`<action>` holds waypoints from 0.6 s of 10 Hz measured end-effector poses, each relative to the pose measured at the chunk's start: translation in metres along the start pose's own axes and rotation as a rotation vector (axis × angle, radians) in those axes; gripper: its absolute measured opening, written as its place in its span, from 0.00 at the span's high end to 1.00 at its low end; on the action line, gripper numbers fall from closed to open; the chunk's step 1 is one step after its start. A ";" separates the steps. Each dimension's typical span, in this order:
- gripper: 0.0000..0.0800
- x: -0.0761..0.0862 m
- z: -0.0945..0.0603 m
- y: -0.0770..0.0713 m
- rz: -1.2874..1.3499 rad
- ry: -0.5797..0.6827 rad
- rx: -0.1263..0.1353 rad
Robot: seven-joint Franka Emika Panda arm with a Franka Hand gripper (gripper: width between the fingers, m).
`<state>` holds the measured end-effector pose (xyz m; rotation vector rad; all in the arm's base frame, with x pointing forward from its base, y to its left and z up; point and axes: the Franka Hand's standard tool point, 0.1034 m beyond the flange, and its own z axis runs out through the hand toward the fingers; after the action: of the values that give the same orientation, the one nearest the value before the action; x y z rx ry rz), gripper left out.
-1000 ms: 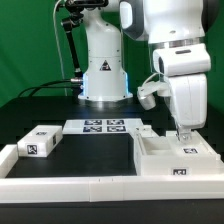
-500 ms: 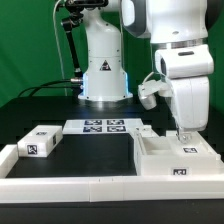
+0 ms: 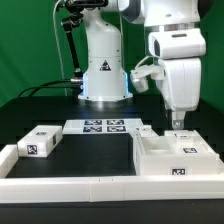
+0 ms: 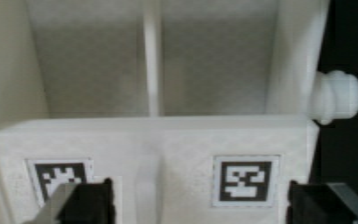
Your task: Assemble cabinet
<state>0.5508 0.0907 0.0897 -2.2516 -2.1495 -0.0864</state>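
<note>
The cabinet body [image 3: 176, 157], a white box with black-and-white tags, stands at the exterior view's right on the black table. My gripper [image 3: 178, 124] hangs just above its back part, clear of it. In the wrist view the gripper [image 4: 206, 205] is open: two dark fingertips [image 4: 87, 203] stand wide apart with nothing between them, and below lies the white cabinet body [image 4: 158, 140] with two tags and a round knob [image 4: 341, 97] at its side. A small white panel piece [image 3: 40, 142] with a tag lies at the exterior view's left.
The marker board [image 3: 105, 126] lies flat at the middle back. A long low white border rail [image 3: 75, 186] runs along the front edge. The robot's white base [image 3: 103, 65] stands behind, with cables at the back left.
My gripper has risen from the cabinet body and shifted a little toward the exterior view's left. The cabinet body and the panel piece have not moved.
</note>
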 end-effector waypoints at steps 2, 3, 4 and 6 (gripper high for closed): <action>0.08 0.001 -0.014 -0.025 0.016 -0.018 -0.017; 0.02 0.004 -0.021 -0.041 0.055 -0.022 -0.040; 0.02 0.005 -0.027 -0.059 0.063 -0.029 -0.056; 0.00 0.003 -0.029 -0.095 0.013 -0.053 -0.040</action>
<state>0.4558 0.0963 0.1167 -2.3150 -2.1779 -0.0708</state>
